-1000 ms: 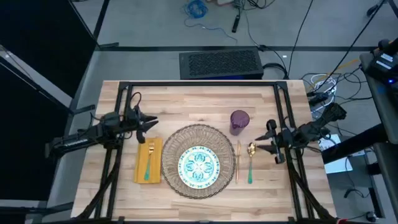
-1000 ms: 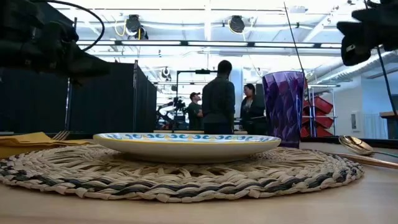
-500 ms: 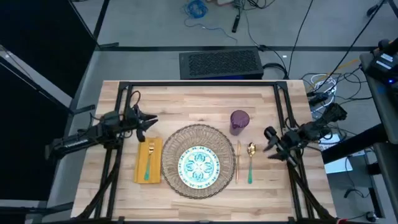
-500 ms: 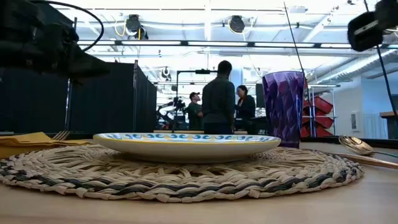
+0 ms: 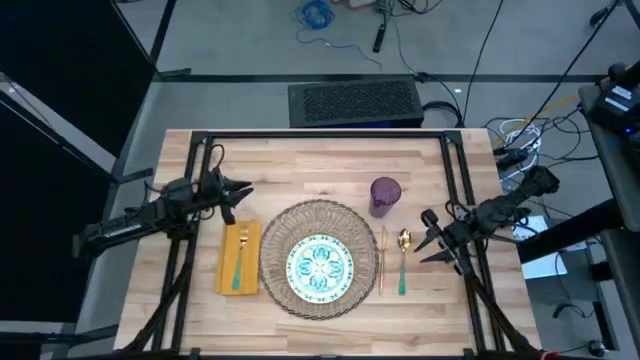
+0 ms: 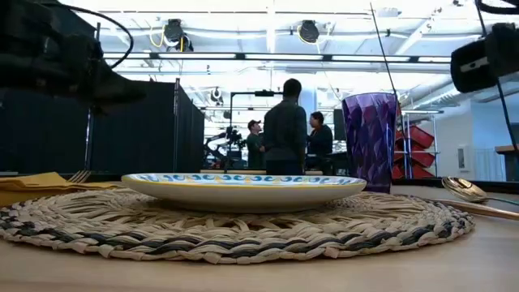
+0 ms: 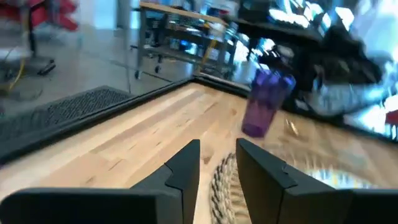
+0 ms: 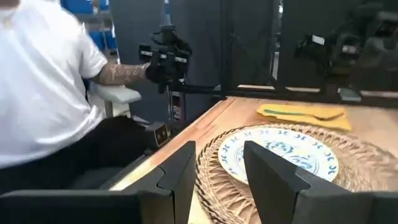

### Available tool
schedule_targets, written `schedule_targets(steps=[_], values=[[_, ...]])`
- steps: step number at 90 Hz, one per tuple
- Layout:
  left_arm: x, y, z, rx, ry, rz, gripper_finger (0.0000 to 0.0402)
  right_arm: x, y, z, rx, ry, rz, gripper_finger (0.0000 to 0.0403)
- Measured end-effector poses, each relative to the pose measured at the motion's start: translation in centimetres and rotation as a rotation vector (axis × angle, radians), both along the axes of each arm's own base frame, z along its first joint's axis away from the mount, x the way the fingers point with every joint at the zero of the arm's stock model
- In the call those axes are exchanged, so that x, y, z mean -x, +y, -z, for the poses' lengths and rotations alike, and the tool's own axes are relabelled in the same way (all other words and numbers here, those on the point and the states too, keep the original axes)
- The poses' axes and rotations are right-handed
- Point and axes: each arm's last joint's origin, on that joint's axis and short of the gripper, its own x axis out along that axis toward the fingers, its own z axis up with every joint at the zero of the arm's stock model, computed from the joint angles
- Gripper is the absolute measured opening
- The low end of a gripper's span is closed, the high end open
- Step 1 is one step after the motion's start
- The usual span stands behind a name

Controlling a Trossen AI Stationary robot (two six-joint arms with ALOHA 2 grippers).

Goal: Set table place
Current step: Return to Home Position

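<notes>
Right gripper (image 5: 424,237): fingers spread, empty; at the right edge of the table (image 5: 300,160), just beside the spoon (image 5: 402,262), not touching it. Left gripper (image 5: 238,194): fingers slightly apart, empty; near the far end of the napkin (image 5: 226,270). Plate (image 5: 320,265) centred on placemat (image 5: 280,235); cup (image 5: 385,193) at its far right rim. Only the right wrist view shows a white sleeve (image 8: 43,74) beside the table; only the low view shows people (image 6: 285,130) standing beyond.

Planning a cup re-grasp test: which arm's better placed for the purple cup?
Right. Its claw hovers open beside the spoon, close to the purple cup; the left claw is across the placemat from it.
</notes>
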Motion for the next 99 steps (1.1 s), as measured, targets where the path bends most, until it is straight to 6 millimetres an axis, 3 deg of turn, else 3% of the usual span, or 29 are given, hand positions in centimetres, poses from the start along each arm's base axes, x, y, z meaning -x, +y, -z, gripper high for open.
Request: schedule_targets(steps=[5, 18, 31, 42, 58, 99], values=[[0.0, 0.0, 0.0, 0.01, -0.007, 0.009, 0.0088, 0.0, -0.1, 0.0, -0.036, 0.016, 0.017, 0.0123], [-0.1, -0.4, -0.7, -0.162, -0.029, 0.156, 0.0088, 0.1, 0.2, 0.2, 0.037, 0.002, -0.1, 0.0123], [0.0, -0.5, -1.3, -0.252, -0.069, 0.157, 0.0088, 0.1, -0.1, -0.2, 0.089, -0.072, -0.078, 0.0123], [0.3, -0.6, -1.4, -0.265, -0.084, 0.173, 0.0088, -0.1, -0.7, -0.7, 0.155, -0.15, -0.009, 0.0123], [0.4, -0.7, -1.1, -0.284, -0.06, 0.181, 0.0088, -0.7, -2.1, -0.1, 0.159, -0.078, 0.102, 0.0123], [0.7, 0.1, -0.9, -0.261, -0.026, 0.079, 0.0088, -1.2, -3.9, -0.2, 0.121, -0.069, 0.035, 0.0123]])
